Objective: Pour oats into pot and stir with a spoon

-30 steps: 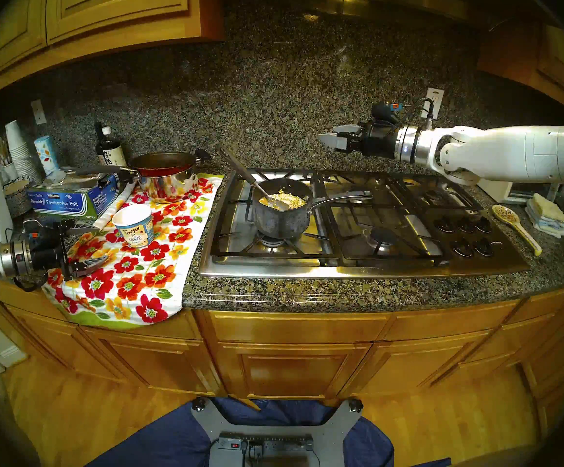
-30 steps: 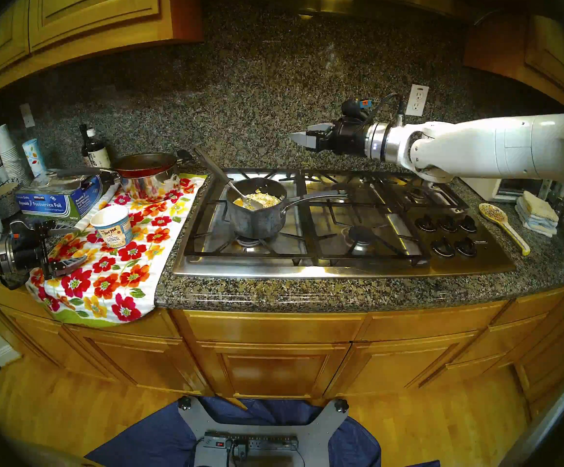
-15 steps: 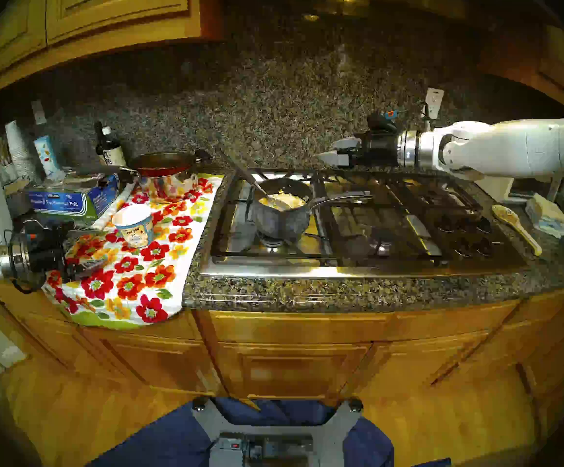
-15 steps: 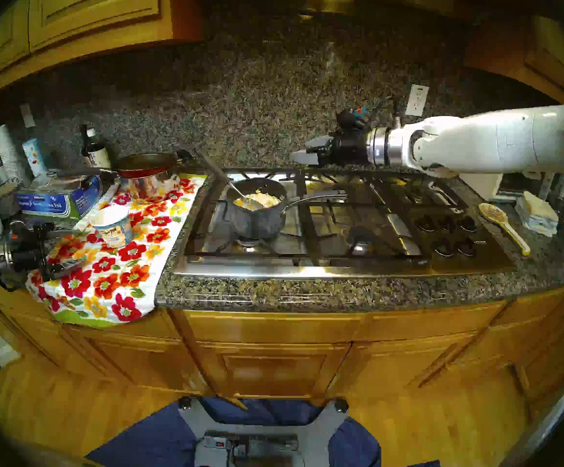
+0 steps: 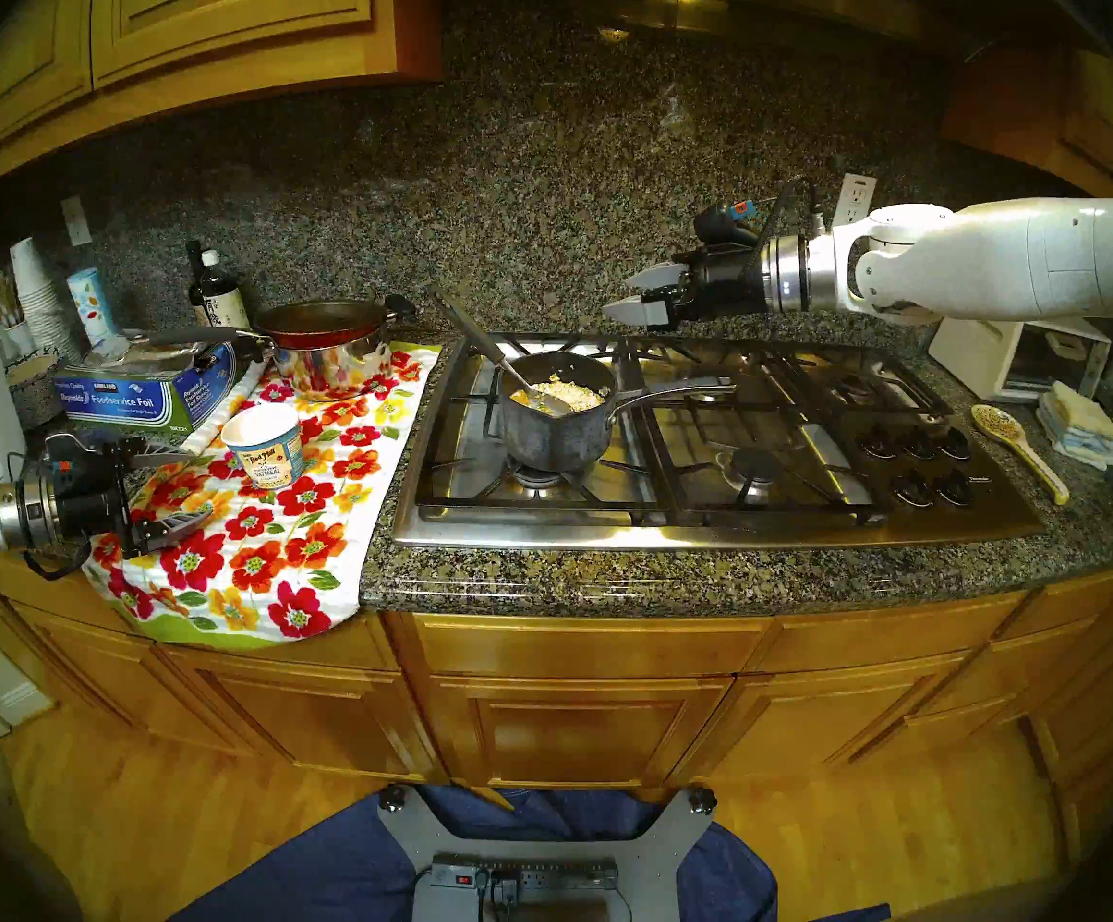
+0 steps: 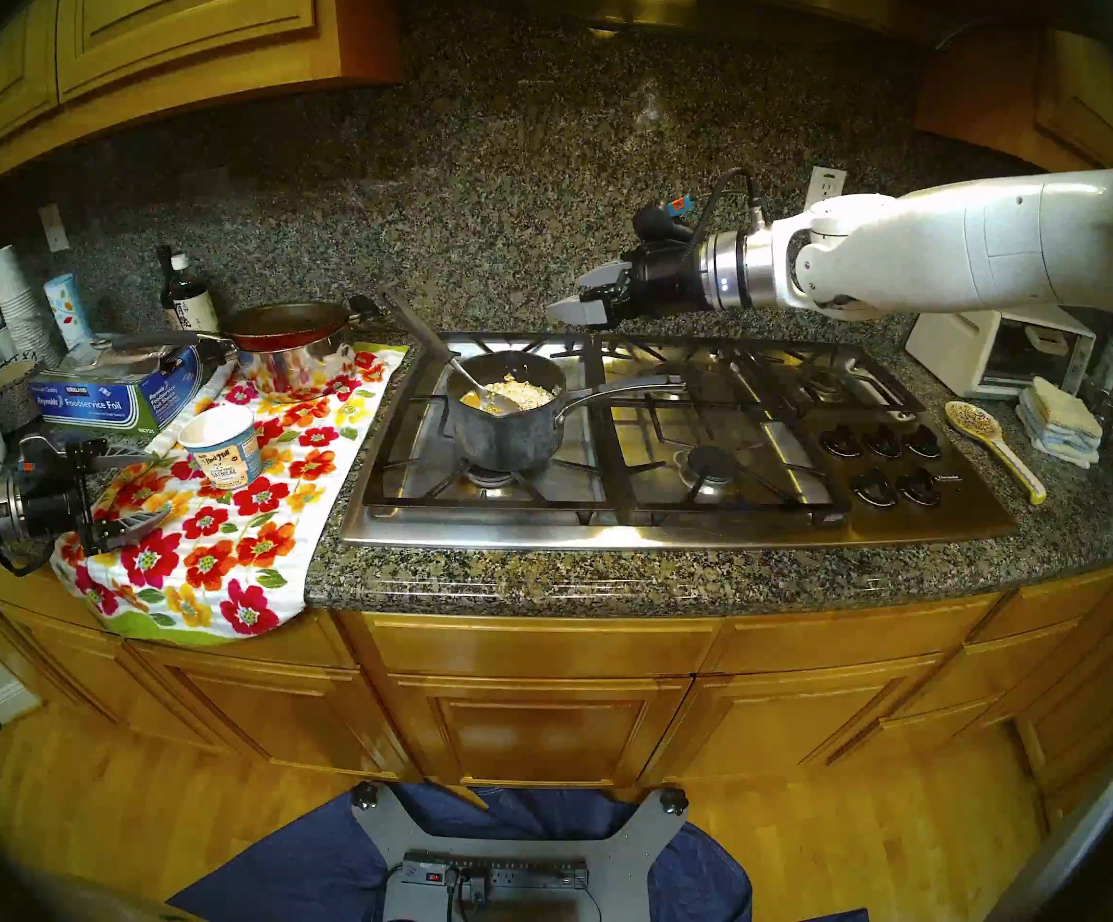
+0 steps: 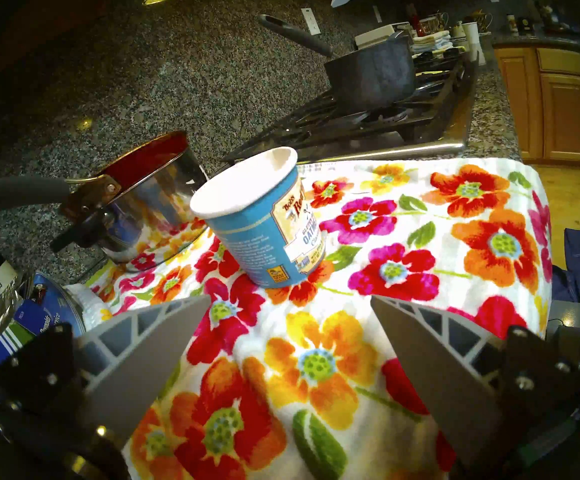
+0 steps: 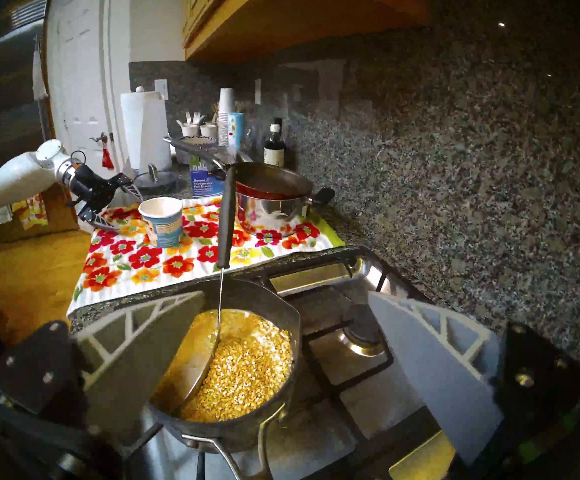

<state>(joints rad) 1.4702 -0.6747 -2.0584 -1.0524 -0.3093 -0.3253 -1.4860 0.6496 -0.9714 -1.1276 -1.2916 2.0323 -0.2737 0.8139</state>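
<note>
The dark grey pot [image 5: 554,435] [image 6: 504,435] [image 8: 264,302] stands on the stove's front left burner, its silver handle pointing right. Pale yellow oats [image 5: 574,392] [image 8: 243,372] lie inside it. The spoon [image 5: 474,335] [image 8: 226,219] rests in the pot, bowl in the oats and black handle leaning back-left over the rim, with nothing holding it. The oatmeal cup [image 5: 264,451] [image 7: 264,233] stands upright on the floral towel. My left gripper [image 5: 198,488] [image 7: 290,299] is open just left of the cup. My right gripper [image 5: 619,295] [image 8: 286,295] hangs open above the stove, right of the spoon handle.
A steel pot with a red pan [image 5: 331,348] and a foil box [image 5: 141,395] sit behind the cup. The floral towel [image 5: 261,568] hangs over the counter edge. A spoon rest [image 5: 1013,445], folded cloths and a toaster oven [image 5: 1019,362] are right of the stove.
My right gripper has moved left and slightly down toward the spoon handle, and its wrist has turned. The left arm, cup, pot and spoon have stayed put.
</note>
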